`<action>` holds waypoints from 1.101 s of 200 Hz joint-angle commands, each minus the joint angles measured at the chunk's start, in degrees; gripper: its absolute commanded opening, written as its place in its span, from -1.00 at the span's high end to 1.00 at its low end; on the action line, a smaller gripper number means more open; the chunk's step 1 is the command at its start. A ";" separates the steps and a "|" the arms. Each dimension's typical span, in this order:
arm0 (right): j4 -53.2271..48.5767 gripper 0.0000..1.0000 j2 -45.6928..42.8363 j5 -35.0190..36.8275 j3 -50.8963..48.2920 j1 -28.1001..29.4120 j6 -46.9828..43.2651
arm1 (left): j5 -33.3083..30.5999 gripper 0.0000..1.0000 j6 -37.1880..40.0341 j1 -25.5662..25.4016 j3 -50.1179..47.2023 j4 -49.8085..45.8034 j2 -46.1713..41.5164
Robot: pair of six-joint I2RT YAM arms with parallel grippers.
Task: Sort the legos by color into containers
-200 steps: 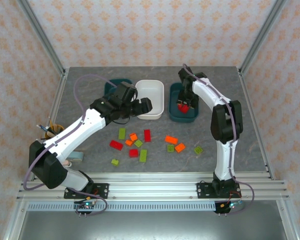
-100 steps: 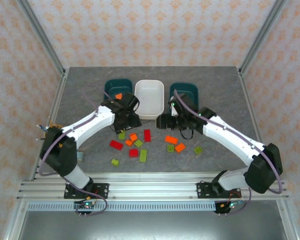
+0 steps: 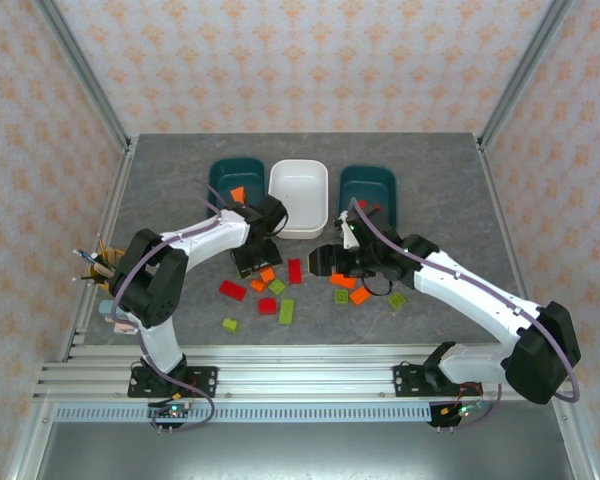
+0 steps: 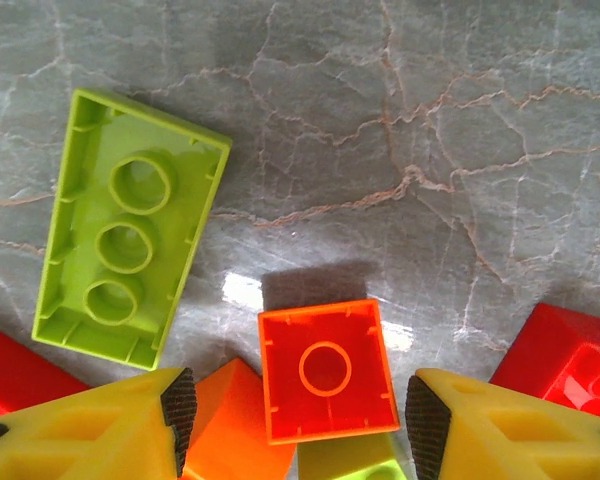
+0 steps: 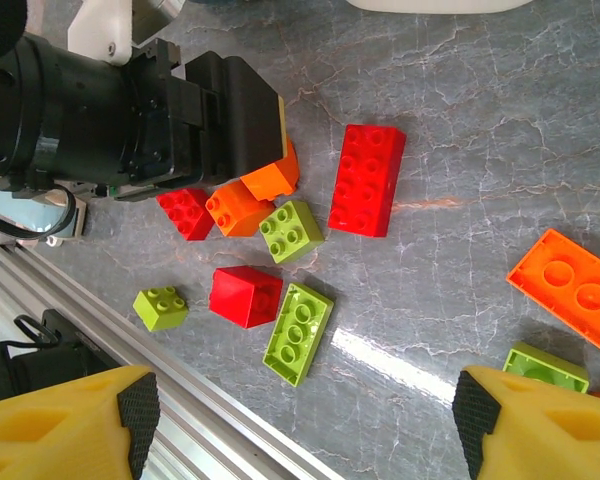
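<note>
Nearest the arm bases, 1 small lime brick [image 3: 230, 324] lies by itself on the grey table [image 3: 450, 200]. Just beyond it the loose legos [image 3: 286, 311] are spread over the middle of the table, about 12 red, orange and lime pieces in 2 loose groups, left and right.

The left gripper [image 3: 248, 262] hangs low over the far edge of the left group. Its wrist view shows its 2 yellow fingers [image 4: 100, 430] standing apart, 1 on each side of an orange square brick [image 4: 325, 368] that lies underside up. The pads are close to it, with a gap on both sides. A lime oblong brick [image 4: 125, 255], also underside up, lies just to its left, and a red brick [image 4: 580, 360] lies to its right.

The right gripper [image 3: 320, 262] sits between the 2 groups, beside a red oblong brick [image 3: 295, 271]. Its jaws are spread wide and hold nothing.

Farthest back, the 3 containers stand in a row. The left teal tub [image 3: 220, 172] holds 1 orange brick [image 3: 237, 192]. The white tub [image 3: 299, 167] is in the middle. The right teal tub [image 3: 380, 178] shows something red [image 3: 365, 207].
</note>
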 commanded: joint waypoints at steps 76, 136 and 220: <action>1.31 -0.55 -0.27 1.70 -0.54 0.05 1.27 | -1.40 0.03 -0.81 -2.86 -1.11 2.31 3.52; 0.81 -0.48 -1.23 2.91 -0.02 0.05 1.89 | -4.53 0.41 1.03 -2.90 0.56 0.46 1.66; 13.86 -0.49 0.23 6.48 6.05 0.05 11.03 | -13.16 0.40 13.01 7.68 19.75 -14.03 -1.12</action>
